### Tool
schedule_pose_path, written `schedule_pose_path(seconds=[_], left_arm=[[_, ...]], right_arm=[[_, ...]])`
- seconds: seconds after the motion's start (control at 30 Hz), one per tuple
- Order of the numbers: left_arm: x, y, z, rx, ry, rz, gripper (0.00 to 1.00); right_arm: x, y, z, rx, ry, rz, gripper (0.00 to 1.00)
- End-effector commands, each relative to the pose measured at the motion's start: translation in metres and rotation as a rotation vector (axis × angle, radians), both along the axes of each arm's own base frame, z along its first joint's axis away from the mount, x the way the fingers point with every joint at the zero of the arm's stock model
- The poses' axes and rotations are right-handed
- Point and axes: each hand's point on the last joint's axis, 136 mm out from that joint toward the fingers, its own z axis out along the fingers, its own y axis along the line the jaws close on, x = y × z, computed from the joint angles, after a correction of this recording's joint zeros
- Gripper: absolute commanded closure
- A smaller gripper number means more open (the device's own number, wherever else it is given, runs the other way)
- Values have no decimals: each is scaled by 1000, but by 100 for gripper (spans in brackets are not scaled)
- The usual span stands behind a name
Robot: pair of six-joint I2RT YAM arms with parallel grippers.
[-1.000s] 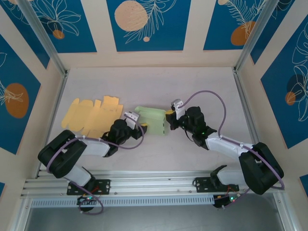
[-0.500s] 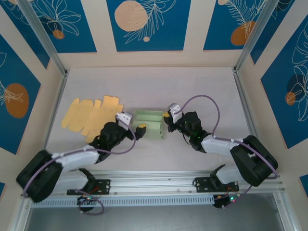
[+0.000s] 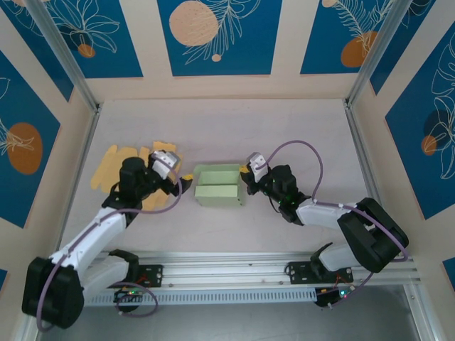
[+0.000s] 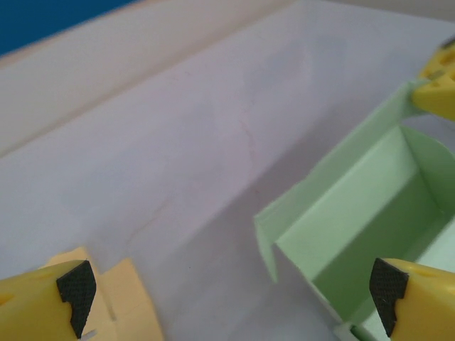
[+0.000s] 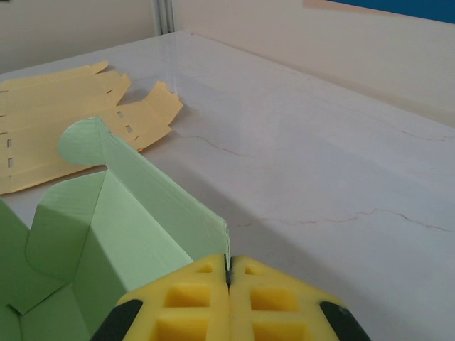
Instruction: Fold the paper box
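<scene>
The light green paper box [image 3: 219,186] sits half-formed in the middle of the table, its inside open upward. My right gripper [image 3: 246,175] is shut on the box's right wall; in the right wrist view the wall's thin edge [image 5: 226,241] runs into the closed yellow fingers [image 5: 192,298] of that gripper [image 5: 229,273]. My left gripper [image 3: 183,179] stands open just left of the box, touching nothing. In the left wrist view its gripper [image 4: 231,302] shows bare table between the pads [image 4: 75,288], with the green box [image 4: 355,213] ahead to the right.
Flat yellow box blanks [image 3: 114,167] lie on the table at the left, under and behind the left arm, and also show as yellow blanks [image 5: 64,121] and a yellow blank corner [image 4: 124,305]. Patterned walls and metal posts [image 3: 359,85] enclose the table.
My left gripper has opened, let go of the box and drawn back to the left. The box has settled lower and squarer. The right gripper has kept its hold.
</scene>
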Motion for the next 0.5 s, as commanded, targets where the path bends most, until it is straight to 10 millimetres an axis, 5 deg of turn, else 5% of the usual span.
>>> schedule_pose_path(seconds=[0.0, 0.27, 0.47], left_arm=[[-11, -23, -6, 34, 77, -211, 0], [17, -43, -7, 108, 137, -351, 6], [11, -64, -10, 199, 242, -525, 16]], right_arm=[[-1, 8, 17, 13, -59, 30, 100], [-1, 9, 16, 11, -55, 36, 100], [0, 12, 17, 6, -52, 42, 100]])
